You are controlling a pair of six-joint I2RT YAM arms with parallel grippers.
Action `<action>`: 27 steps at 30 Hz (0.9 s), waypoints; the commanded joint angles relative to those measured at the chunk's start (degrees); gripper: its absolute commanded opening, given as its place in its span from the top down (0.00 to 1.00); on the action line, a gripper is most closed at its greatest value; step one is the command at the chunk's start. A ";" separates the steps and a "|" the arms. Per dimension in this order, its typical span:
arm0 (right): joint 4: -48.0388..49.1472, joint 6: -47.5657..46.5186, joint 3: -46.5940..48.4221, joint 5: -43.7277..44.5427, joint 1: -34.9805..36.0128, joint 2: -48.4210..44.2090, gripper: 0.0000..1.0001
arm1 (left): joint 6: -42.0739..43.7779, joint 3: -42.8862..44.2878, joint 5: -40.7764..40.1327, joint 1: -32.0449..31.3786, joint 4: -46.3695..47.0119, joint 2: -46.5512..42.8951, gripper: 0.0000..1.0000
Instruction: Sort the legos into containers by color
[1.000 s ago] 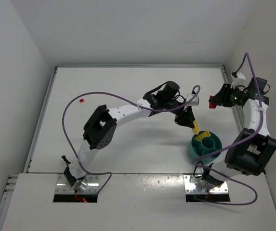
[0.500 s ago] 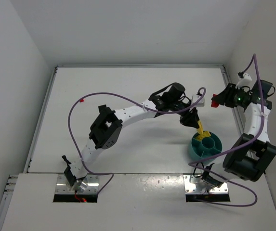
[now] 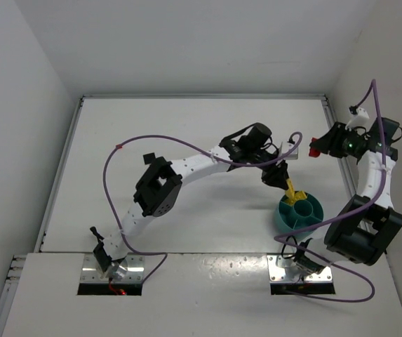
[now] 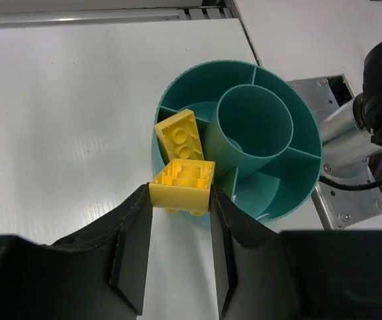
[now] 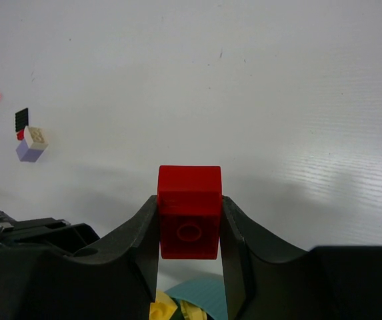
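One yellow brick (image 4: 177, 135) is already lodged in the teal bowl (image 4: 305, 127), in the compartment at 10 o'clock of the central ring (image 4: 244, 157), where it leans against the ring's wall. A second yellow brick (image 4: 181, 189) is clamped between the jaws of the left tool (image 4: 179, 200). It is held over the bowl's rim at about 8 o'clock in the left wrist view, just beside the first. Its release into that same compartment is judged to be the step in hand.

A red brick (image 5: 189, 200) is gripped by the right tool (image 5: 189, 220) above the bare counter (image 5: 277, 100). It is well apart from the bowl, at 1 o'clock of it in the top view. The other visible compartments hold nothing, so red is not yet sorted. A lavender block with a pale top (image 5: 31, 145) is seen far off at 9 o'clock in the right wrist view. Whether it is a brick left to sort cannot be told.

In the top view the bowl is placed at 5 o'clock of the counter, near its front edge and the right arm's base. The side wall is close behind the right arm, while open counter is left from 9 to 12 o'clock. Room over the bowl is taken by the left tool, so a clash is judged possible if red is brought in before that tool is withdrawn.
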 commanded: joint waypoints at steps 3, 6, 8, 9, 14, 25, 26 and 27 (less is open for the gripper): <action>0.61 -0.35 1.14 -1.55 -0.36 -0.70 1.00 | 8.03 -0.20 1.02 -2.86 -4.08 -2.08 0.91; 0.61 -0.87 1.14 -1.55 -0.36 -0.70 1.00 | 10.24 -0.91 0.50 -3.92 -5.84 -2.79 0.84; 0.08 -0.88 1.14 -1.55 -0.36 -0.70 1.00 | 10.77 -0.91 0.50 -3.92 -5.84 -2.79 0.73; 0.08 -1.40 1.14 -2.07 -0.36 -0.70 1.00 | 10.77 -0.91 0.50 -3.92 -5.84 -2.79 0.68; -0.44 -2.10 1.14 -4.70 -0.36 -0.70 1.00 | 9.55 -2.39 0.50 -3.93 -4.46 -5.24 0.33; -17.03 -27.74 5.78 -12.34 1.05 -0.18 1.00 | -13.39 -13.39 -2.22 3.81 20.70 -20.36 0.31; -24.89 -32.12 7.10 -13.14 1.05 0.35 1.00 | -14.36 -13.91 -3.71 5.38 18.87 -22.02 0.31; -28.80 -40.78 9.64 -13.67 1.57 0.35 1.00 | -14.97 -13.92 -6.16 6.35 18.85 -22.73 0.31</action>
